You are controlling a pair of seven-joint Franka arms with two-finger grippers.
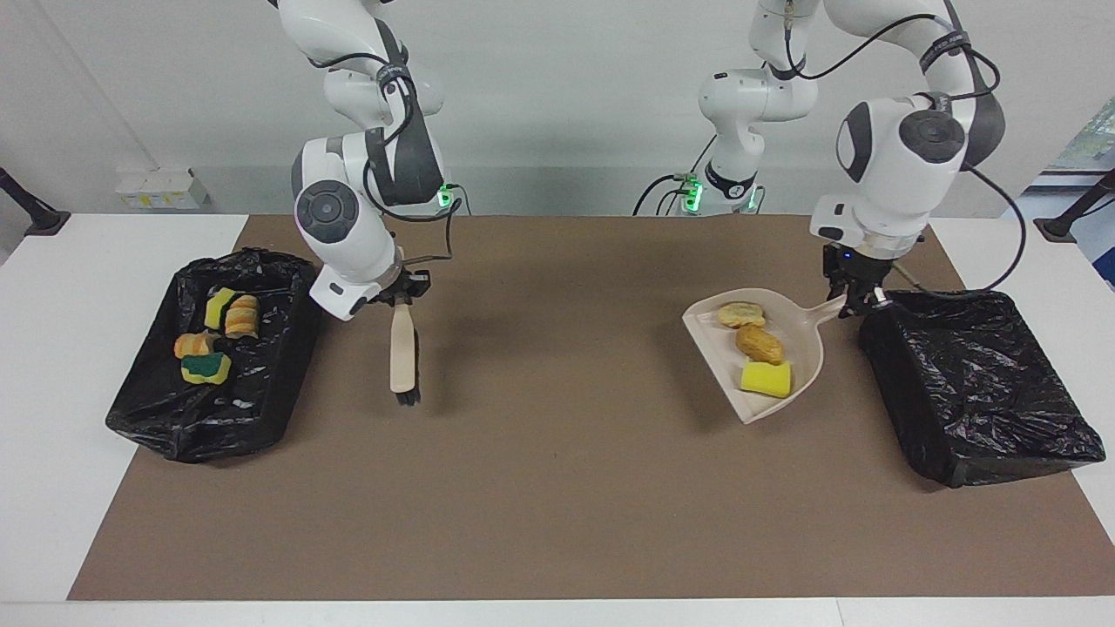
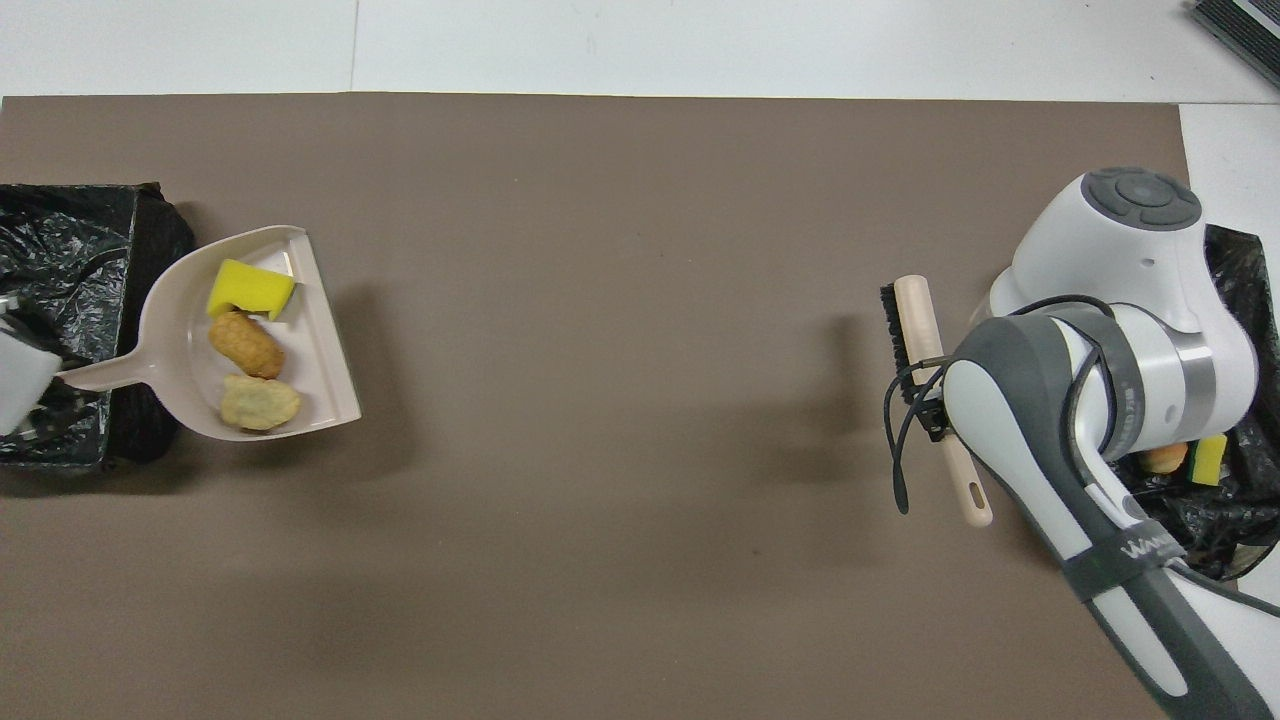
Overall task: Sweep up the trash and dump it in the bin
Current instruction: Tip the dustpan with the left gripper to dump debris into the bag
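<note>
My left gripper (image 1: pixel 852 300) is shut on the handle of a beige dustpan (image 1: pixel 788 335), which hangs over the mat beside a black-lined bin (image 1: pixel 976 383) at the left arm's end of the table. Three pieces of trash lie in the pan: a yellow sponge chunk (image 1: pixel 766 378), a golden-brown lump (image 1: pixel 760 344) and a pale lump (image 1: pixel 741 313). The overhead view shows the dustpan (image 2: pixel 170 345) with its handle reaching over that bin (image 2: pixel 60 260). My right gripper (image 1: pixel 401 294) is shut on a wooden brush (image 1: pixel 402 348), which points bristles down over the mat.
A second black-lined bin (image 1: pixel 261 392) stands at the right arm's end and holds several sponge and bread-like pieces (image 1: pixel 209 344). A brown mat (image 1: pixel 557 488) covers the table's middle. The brush (image 2: pixel 918 340) hangs beside this bin.
</note>
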